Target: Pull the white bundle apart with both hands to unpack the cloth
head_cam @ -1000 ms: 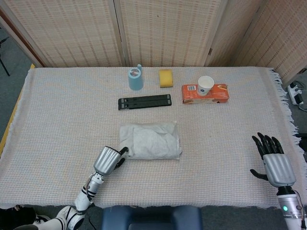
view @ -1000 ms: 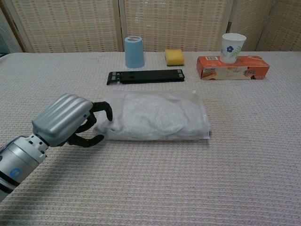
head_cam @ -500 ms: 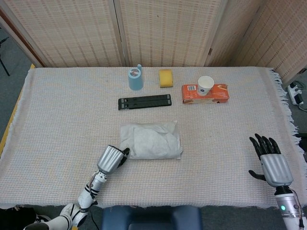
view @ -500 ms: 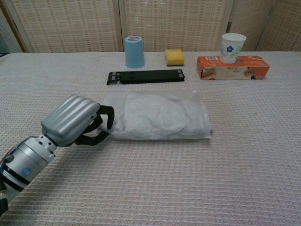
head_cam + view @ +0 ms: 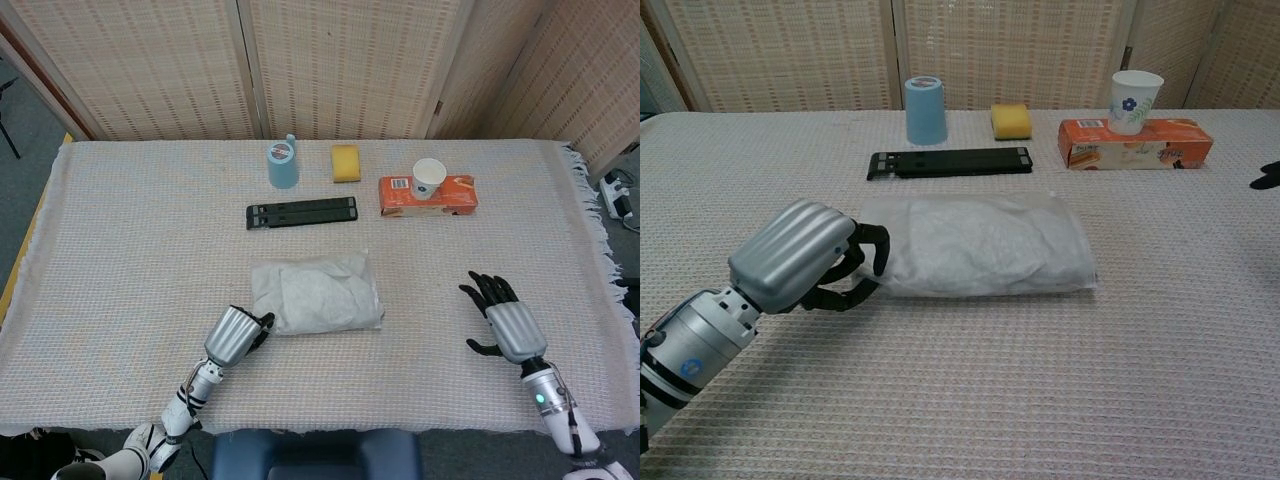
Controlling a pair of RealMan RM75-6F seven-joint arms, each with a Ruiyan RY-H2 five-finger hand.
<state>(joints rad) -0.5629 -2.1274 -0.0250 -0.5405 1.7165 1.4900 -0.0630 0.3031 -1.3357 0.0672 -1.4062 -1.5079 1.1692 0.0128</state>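
The white bundle (image 5: 320, 292) is a cloth sealed in a clear bag, lying flat at the middle of the table, and it shows close up in the chest view (image 5: 985, 245). My left hand (image 5: 233, 333) sits at its left end, also visible from the chest (image 5: 800, 255), with fingers curled over the bag's edge and the thumb beneath, gripping it. My right hand (image 5: 508, 325) hovers open with fingers spread, well to the right of the bundle and apart from it. Only its dark fingertips (image 5: 1268, 175) reach the chest view's right edge.
Behind the bundle lies a black folded stand (image 5: 301, 213). Further back are an upside-down blue mug (image 5: 282, 164), a yellow sponge (image 5: 345, 163) and an orange box (image 5: 455, 196) with a paper cup (image 5: 428, 178) on it. A woven cloth (image 5: 130, 240) covers the table.
My right hand has moved left from the table's right edge toward the bundle. My left hand has closed further on the bag's left end, nudging the bundle slightly right.
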